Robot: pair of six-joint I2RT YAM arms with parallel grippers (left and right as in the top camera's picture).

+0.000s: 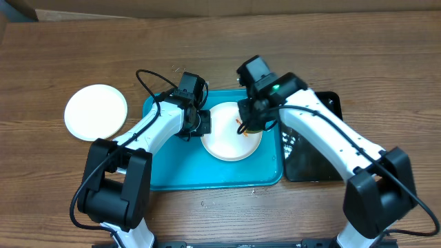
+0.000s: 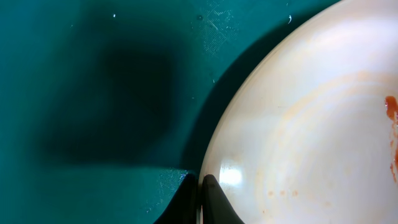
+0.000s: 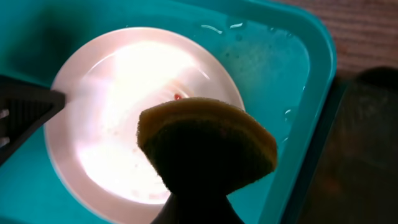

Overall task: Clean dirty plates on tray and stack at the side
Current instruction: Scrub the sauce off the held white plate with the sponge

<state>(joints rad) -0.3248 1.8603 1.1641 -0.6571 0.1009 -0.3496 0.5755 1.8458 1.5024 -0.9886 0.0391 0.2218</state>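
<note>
A white plate (image 1: 227,141) with an orange-red smear lies on the turquoise tray (image 1: 172,176). My left gripper (image 1: 201,124) is shut on the plate's left rim; in the left wrist view its fingers (image 2: 202,193) pinch the plate's edge (image 2: 298,124) over the tray floor (image 2: 93,93). My right gripper (image 1: 249,124) is shut on a yellow sponge (image 3: 208,140) and holds it over the plate (image 3: 118,124) near the smear. A second white plate (image 1: 96,111) lies on the table left of the tray. A third plate is not in view.
A black tray (image 1: 313,148) lies just right of the turquoise tray, under the right arm; it also shows in the right wrist view (image 3: 367,137). Soapy water wets the tray's corner (image 3: 267,56). The wooden table (image 1: 62,172) surrounds everything.
</note>
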